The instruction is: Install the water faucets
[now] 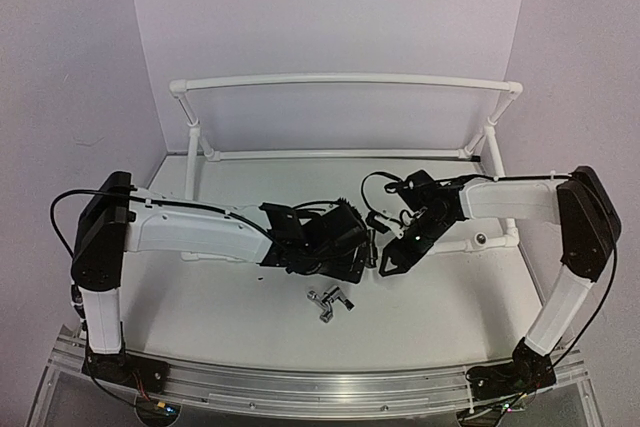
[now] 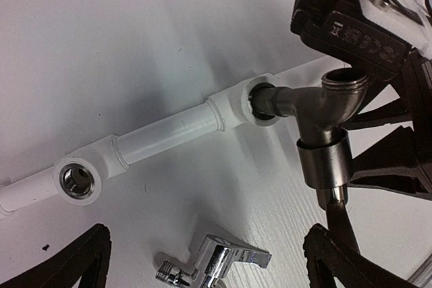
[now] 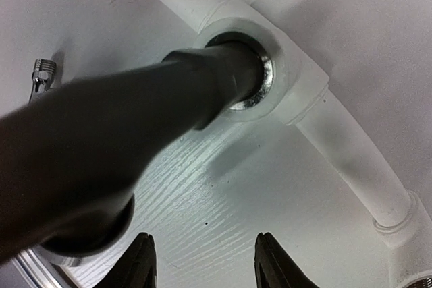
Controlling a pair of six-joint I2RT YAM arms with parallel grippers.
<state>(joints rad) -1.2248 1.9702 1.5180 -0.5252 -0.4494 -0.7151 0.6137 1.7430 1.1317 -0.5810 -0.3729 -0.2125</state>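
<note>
Stem of one faucet point(image 2: 320, 116) sits in a socket point(image 2: 243, 102) of the pipe frame point(image 2: 165, 133), long axis in line with the bore, just beside the right gripper point(image 3: 202, 264), whose part-spread jaws I cannot tell to be pinching it; the left gripper point(image 2: 206, 261) gapes near the second faucet point(image 2: 216, 266).

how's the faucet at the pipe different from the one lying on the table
Placement: the faucet at the pipe has its stem in a socket of the white pipe frame; the loose faucet lies on the table, touching no pipe. Finish: in the left wrist view the faucet at the pipe looks dull grey, the loose faucet bright and mirror-like. Shared: both are small metal tap pieces.
</note>
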